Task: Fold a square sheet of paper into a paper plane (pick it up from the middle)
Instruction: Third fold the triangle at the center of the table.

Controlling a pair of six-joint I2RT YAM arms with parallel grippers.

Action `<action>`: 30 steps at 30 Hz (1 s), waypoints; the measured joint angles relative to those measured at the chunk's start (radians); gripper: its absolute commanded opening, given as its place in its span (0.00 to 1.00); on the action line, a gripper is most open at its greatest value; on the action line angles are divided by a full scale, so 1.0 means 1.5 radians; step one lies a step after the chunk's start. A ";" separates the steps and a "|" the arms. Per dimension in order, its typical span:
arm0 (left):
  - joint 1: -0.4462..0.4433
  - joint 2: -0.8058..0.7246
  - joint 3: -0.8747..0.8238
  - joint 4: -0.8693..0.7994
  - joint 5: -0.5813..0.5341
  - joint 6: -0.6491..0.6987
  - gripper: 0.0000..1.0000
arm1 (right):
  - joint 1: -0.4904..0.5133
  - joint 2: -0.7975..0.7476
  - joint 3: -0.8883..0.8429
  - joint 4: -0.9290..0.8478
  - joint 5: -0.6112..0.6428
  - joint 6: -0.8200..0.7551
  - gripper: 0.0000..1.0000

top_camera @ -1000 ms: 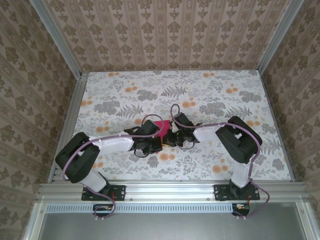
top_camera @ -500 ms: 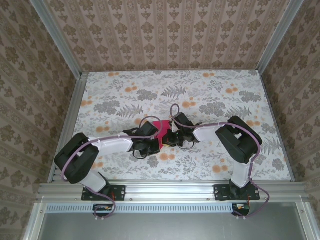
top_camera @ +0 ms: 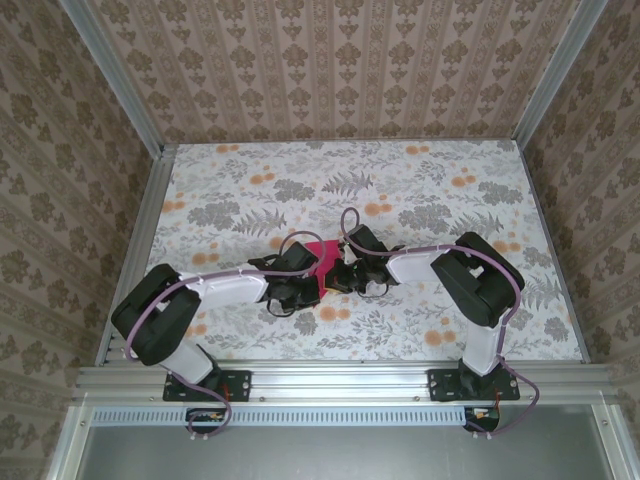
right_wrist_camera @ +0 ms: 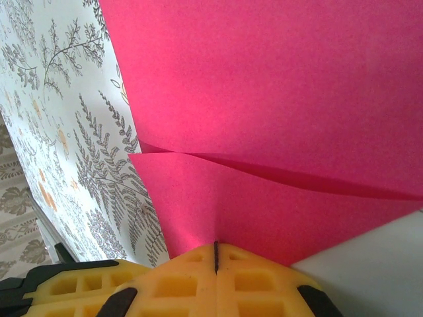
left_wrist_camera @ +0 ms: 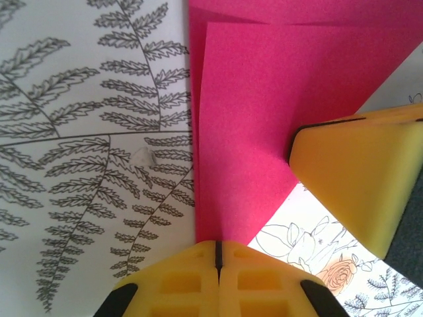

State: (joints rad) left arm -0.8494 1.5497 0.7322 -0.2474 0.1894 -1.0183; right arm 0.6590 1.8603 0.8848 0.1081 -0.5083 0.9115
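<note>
Paper (left_wrist_camera: pixel 264 99) slightly shifted; left end effector (left_wrist_camera: pixel 217 254), right end effector (right_wrist_camera: pixel 215 254) both pinching it.

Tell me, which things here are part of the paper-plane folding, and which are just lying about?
Part of the job:
- magenta paper, partly folded
- left claw, shut on a corner of it
- right claw, shut on another corner

Just surroundings:
- floral table cover
- patterned walls
- metal frame
</note>
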 measured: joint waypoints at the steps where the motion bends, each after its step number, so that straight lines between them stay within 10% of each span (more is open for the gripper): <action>1: 0.000 0.001 0.000 0.000 0.000 0.000 0.05 | 0.000 0.000 0.000 0.000 0.000 0.000 0.04; 30: 0.000 0.002 0.000 -0.007 0.000 -0.002 0.02 | 0.003 0.010 0.043 -0.078 0.001 -0.071 0.03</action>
State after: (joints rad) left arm -0.8494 1.5520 0.7326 -0.2573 0.1894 -1.0218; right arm 0.6632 1.8748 0.9493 -0.0090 -0.5064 0.8051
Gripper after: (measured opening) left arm 0.052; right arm 0.048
